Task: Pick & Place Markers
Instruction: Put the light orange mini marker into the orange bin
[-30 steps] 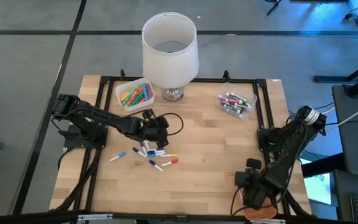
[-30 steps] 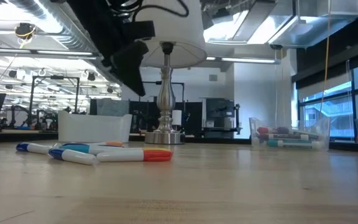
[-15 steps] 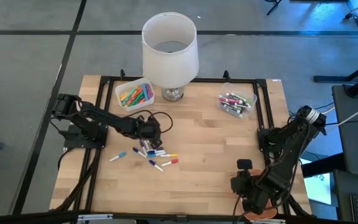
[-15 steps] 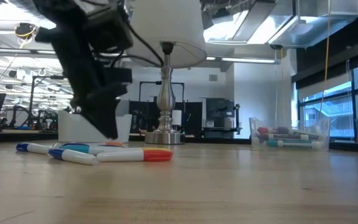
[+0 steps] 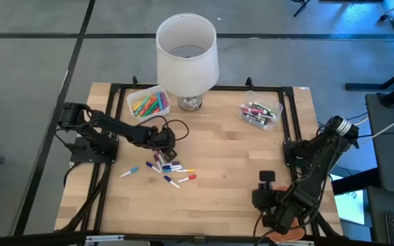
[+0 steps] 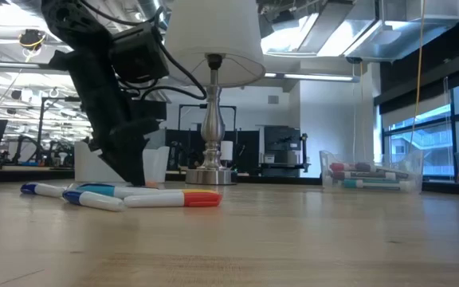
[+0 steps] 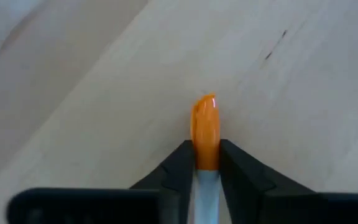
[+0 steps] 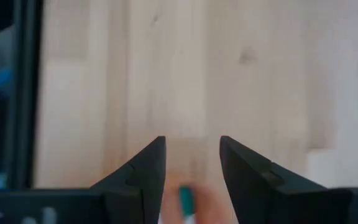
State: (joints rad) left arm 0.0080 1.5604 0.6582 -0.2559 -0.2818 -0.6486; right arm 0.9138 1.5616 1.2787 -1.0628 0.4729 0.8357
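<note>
- Two bins at the far edge of the table (image 5: pixel 231 164) already hold markers: a white bin (image 5: pixel 148 102) with bright ones and a clear bin (image 5: pixel 260 111) by the lamp (image 5: pixel 187 58).
- A loose cluster of markers (image 5: pixel 169 171) lies mid-table, waiting to be sorted.
- The left gripper (image 5: pixel 161 142), at the cluster, has its jaws clenched on an orange-capped marker (image 7: pixel 205 134).
- The right gripper (image 5: pixel 264 195) is moving near the front edge, jaws parted, with something teal below them.
</note>
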